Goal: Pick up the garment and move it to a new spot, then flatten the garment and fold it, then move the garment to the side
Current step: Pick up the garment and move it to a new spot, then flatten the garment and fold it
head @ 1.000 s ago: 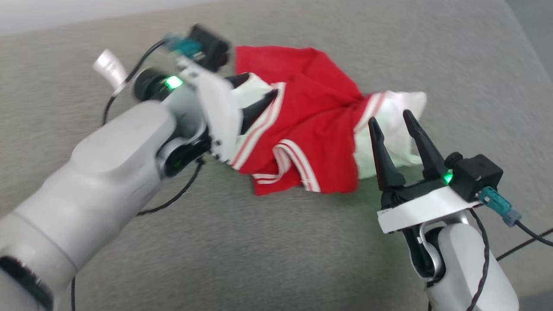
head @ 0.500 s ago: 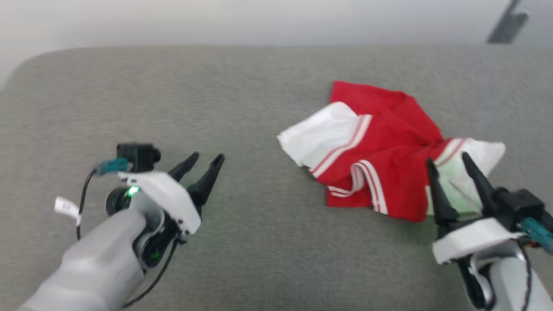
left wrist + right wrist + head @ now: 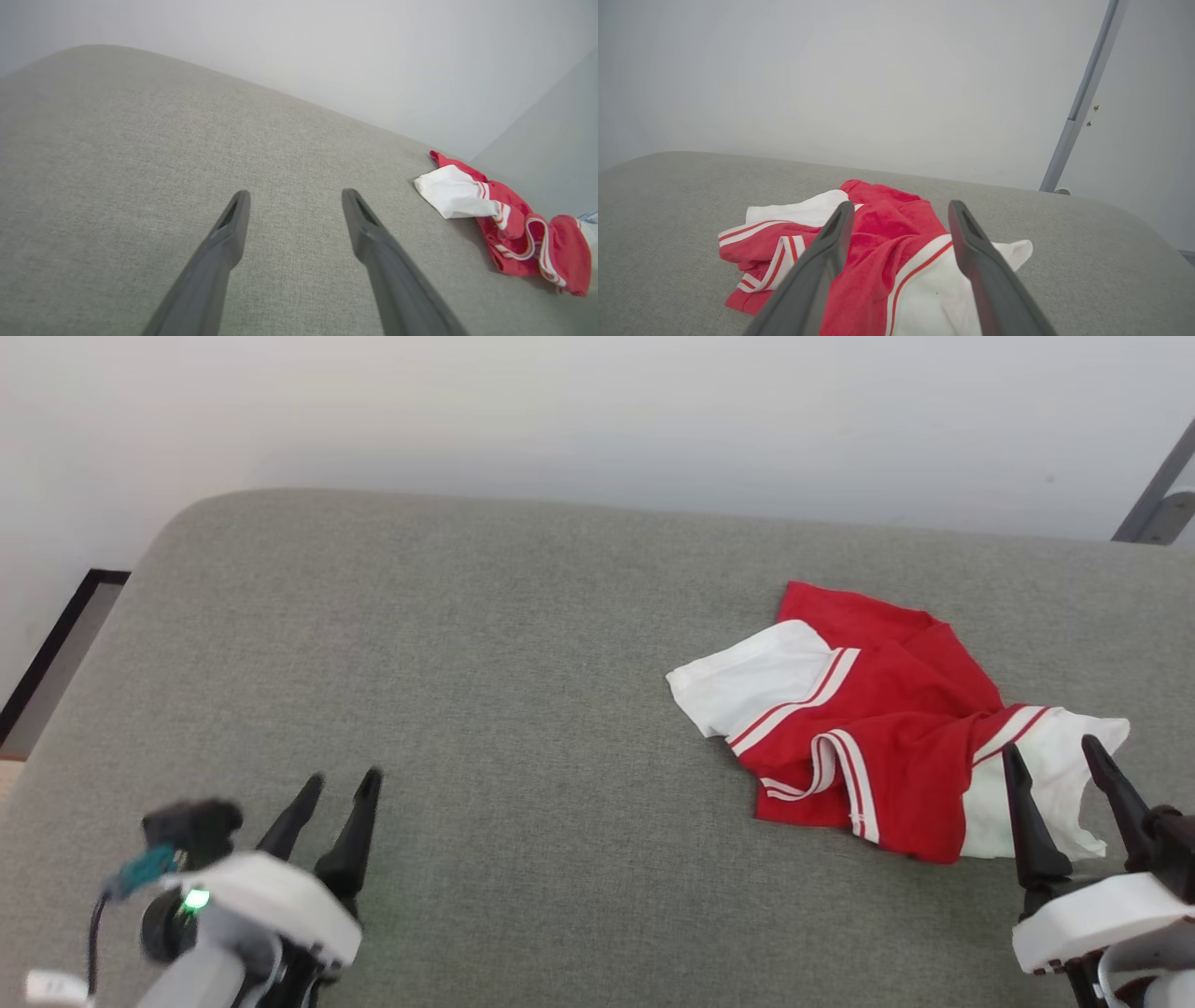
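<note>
The garment (image 3: 887, 737) is a red T-shirt with white sleeves and striped trim, lying crumpled on the right part of the grey padded surface (image 3: 523, 663). My right gripper (image 3: 1050, 756) stands open at the lower right, its tips well above the surface, in line with the garment's near white sleeve in the head view, nothing between the fingers. In the right wrist view the garment (image 3: 882, 242) lies under and ahead of the open right gripper (image 3: 899, 207). My left gripper (image 3: 341, 782) is open at the lower left, far from the cloth. The left wrist view has the garment (image 3: 509, 228) off to the right of the open left gripper (image 3: 294, 196).
The grey padded surface has a rounded far-left corner (image 3: 187, 523) and a far edge against a pale wall (image 3: 597, 420). A grey metal post (image 3: 1083, 98) stands behind the right end. A dark-framed floor strip (image 3: 47, 653) lies left of the surface.
The camera has lifted and turned, shifting the whole picture. My left arm has drawn back from the garment's left sleeve down to the lower left. Both grippers stay open and the garment rests on the surface.
</note>
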Motion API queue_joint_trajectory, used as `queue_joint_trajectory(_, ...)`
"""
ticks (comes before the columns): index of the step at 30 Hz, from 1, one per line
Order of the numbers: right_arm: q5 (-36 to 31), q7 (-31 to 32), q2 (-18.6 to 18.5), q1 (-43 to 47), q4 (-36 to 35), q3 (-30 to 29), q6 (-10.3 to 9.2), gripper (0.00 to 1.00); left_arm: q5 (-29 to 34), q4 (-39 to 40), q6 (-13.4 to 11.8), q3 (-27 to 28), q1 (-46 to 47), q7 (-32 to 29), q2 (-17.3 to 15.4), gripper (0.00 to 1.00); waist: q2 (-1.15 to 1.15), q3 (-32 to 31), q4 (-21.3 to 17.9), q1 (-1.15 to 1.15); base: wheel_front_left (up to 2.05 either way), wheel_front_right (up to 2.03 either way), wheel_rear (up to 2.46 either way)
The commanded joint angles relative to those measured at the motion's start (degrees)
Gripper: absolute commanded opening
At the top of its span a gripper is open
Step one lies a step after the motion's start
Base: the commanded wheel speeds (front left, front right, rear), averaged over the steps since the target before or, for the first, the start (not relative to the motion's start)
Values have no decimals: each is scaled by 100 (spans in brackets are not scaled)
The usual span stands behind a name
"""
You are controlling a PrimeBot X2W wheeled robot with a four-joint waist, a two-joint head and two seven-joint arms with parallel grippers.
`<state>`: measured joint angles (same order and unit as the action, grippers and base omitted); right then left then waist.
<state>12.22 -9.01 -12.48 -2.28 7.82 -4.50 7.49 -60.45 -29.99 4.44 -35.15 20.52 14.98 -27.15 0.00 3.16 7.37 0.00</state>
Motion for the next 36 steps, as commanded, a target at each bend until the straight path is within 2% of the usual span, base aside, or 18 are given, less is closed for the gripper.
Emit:
queue_joint_trajectory(1,36,49,37,113,-84,-41,1,100,393,200,-96,287,-352,28,22,100,0,-59,-36,0,0,0,0)
queue_joint_trajectory(3,49,83,44,182,-153,-54,1,100,753,456,-204,738,-751,28,119,100,0,-81,-79,0,0,0,0)
queue_joint_trajectory(4,49,83,44,182,-153,-54,1,100,753,456,-204,738,-751,28,119,100,0,-81,-79,0,0,0,0)
queue_joint_trajectory(5,66,124,62,227,-246,-52,1,100,1577,815,-386,1298,-1266,28,183,100,0,-72,-176,0,0,0,0)
queue_joint_trajectory(8,71,129,82,221,-316,-42,1,100,2379,1203,-455,1810,-1692,28,345,100,0,-70,-276,0,0,0,0)
queue_joint_trajectory(12,81,99,107,182,-364,-26,1,100,3318,1674,-396,2331,-2067,29,584,100,0,-69,-388,0,0,0,0)
queue_joint_trajectory(16,76,99,143,81,-406,30,1,100,3982,1971,-217,2715,-2326,28,812,100,0,-39,-502,0,0,0,0)
queue_joint_trajectory(24,59,39,157,58,-316,147,1,100,4516,2059,53,3270,-2461,29,1286,100,0,13,-561,0,0,0,0)
queue_joint_trajectory(36,17,214,14,-11,-331,331,1,100,4800,1978,253,3667,-2380,29,1651,100,0,121,-560,0,0,0,0)
